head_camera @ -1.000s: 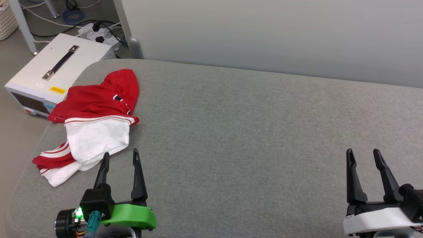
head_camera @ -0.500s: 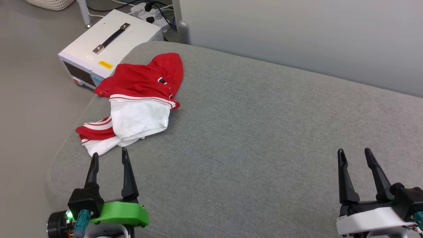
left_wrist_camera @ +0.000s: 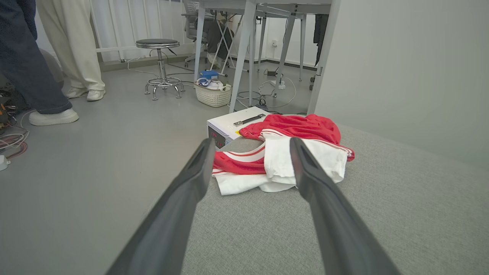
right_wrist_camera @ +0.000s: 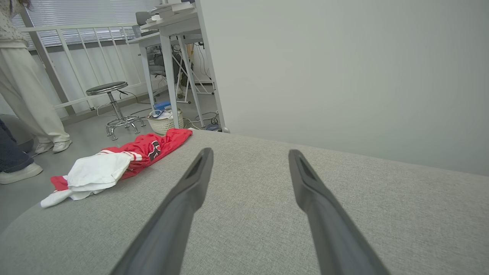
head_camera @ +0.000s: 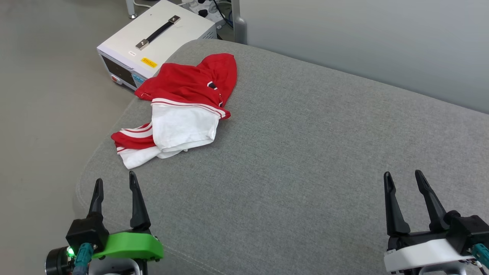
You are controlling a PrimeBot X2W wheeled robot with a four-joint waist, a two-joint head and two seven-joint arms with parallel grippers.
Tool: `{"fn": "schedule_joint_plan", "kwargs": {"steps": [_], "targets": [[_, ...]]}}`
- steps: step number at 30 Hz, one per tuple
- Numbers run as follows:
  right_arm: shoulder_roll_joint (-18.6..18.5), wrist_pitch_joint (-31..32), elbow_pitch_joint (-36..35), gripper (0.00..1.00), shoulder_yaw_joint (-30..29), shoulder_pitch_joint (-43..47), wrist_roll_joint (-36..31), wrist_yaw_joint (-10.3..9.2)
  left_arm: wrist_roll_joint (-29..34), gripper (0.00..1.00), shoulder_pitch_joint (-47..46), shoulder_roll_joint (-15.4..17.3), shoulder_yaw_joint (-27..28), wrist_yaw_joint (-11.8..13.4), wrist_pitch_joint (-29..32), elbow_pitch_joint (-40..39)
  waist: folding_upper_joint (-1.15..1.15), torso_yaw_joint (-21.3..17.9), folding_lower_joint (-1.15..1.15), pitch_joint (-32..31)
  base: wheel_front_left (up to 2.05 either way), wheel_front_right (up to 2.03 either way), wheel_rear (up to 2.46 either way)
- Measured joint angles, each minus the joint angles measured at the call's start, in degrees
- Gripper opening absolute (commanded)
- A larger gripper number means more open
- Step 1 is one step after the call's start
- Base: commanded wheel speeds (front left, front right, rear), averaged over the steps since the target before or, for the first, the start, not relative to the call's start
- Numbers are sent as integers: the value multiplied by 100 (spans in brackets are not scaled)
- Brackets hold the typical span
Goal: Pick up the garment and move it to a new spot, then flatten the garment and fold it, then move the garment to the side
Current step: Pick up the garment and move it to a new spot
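The garment [head_camera: 183, 103], red with white sleeves and striped trim, lies crumpled near the far left corner of the grey cushioned surface [head_camera: 305, 152]. My left gripper [head_camera: 114, 183] hangs open at the lower left, short of the garment's near edge and touching nothing. Far off at the lower right, my right gripper [head_camera: 403, 179] is open and empty over bare cushion. In the left wrist view the garment [left_wrist_camera: 290, 152] lies just beyond the fingertips of my left gripper [left_wrist_camera: 250, 147]. The right wrist view shows the garment [right_wrist_camera: 114, 164] at the left, well away from my right gripper [right_wrist_camera: 248, 152].
A white box with a black handle [head_camera: 156, 42] stands on the floor by the surface's far left corner. A pale partition wall [head_camera: 363, 42] runs behind the surface. Two people's legs [left_wrist_camera: 46, 57], a stool [left_wrist_camera: 160, 65] and a basket [left_wrist_camera: 214, 93] are on the floor beyond.
The head camera has turned left, so the whole scene shifted right and up in the picture. The garment lies as before, and both grippers stay open.
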Motion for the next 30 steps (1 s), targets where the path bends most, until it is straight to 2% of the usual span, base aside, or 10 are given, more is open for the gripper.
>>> {"fn": "schedule_joint_plan", "kwargs": {"steps": [5, 8, 13, 16, 21, 25, 30], "targets": [[1, 0, -11, 100, 46, -105, -64, -1, -153, 100, -188, -2, 197, -124, -1, 8, 0, -63, 0, 106, 0, 0, 0], [0, 0, -34, 100, 44, -169, -149, -1, -291, 100, -599, -5, 437, -377, 0, 21, 0, -117, 0, 219, 0, 0, 0], [2, -1, -126, 100, 63, -408, -359, -1, -259, 100, -1606, 121, 946, -966, 0, 46, 0, -245, 0, 500, 0, 0, 0], [4, -1, -200, 100, 58, -574, -506, 0, -287, 100, -2280, 348, 1207, -1226, -1, 74, 0, -373, 0, 713, 0, 0, 0], [4, -2, -321, 100, 25, -748, -600, 0, -423, 100, -3159, 912, 1277, -1410, -1, 566, 0, -600, 1, 1064, 0, 0, 0], [4, -8, -430, 100, 11, -834, -669, -1, -787, 100, -3763, 1408, 957, -1447, 170, 1252, 0, -794, 1, 1345, 0, 0, 0], [4, -8, -536, 100, -10, -942, -759, -1, -1618, 100, -4408, 2065, 189, -1458, 1151, 1853, 0, -993, 1, 1661, 0, 0, 0]]}}
